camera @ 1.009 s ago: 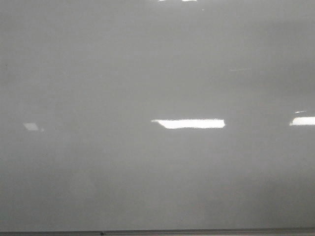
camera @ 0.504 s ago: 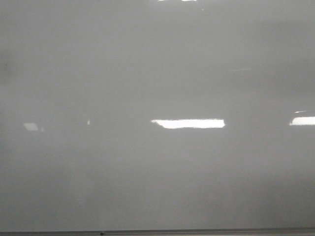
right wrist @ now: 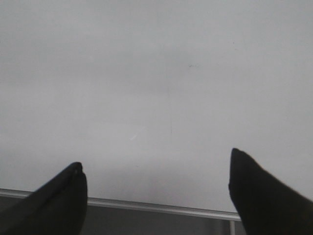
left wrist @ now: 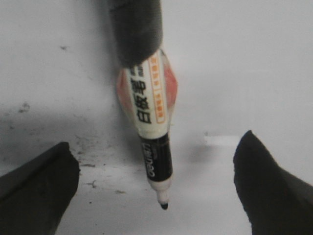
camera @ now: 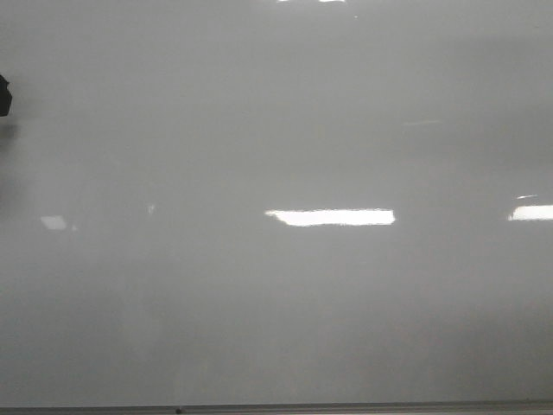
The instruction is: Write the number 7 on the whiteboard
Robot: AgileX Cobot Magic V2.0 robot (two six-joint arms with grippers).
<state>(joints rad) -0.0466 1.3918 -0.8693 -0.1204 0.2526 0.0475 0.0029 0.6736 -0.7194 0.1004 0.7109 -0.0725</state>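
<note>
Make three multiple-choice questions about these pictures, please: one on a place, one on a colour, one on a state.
1. At which edge of the front view does a dark shape show?
A. left
B. right
C. top

2. What colour is the marker's tip?
A. red
B. black
C. blue

3. How are the right gripper's fingers?
A. apart, holding nothing
B. shut on a marker
C. shut on a cloth

Answers:
1. A: the dark shape sits at the left edge, over the whiteboard.
2. B: the marker ends in a black tip.
3. A: the right gripper has only board between its fingers.
</note>
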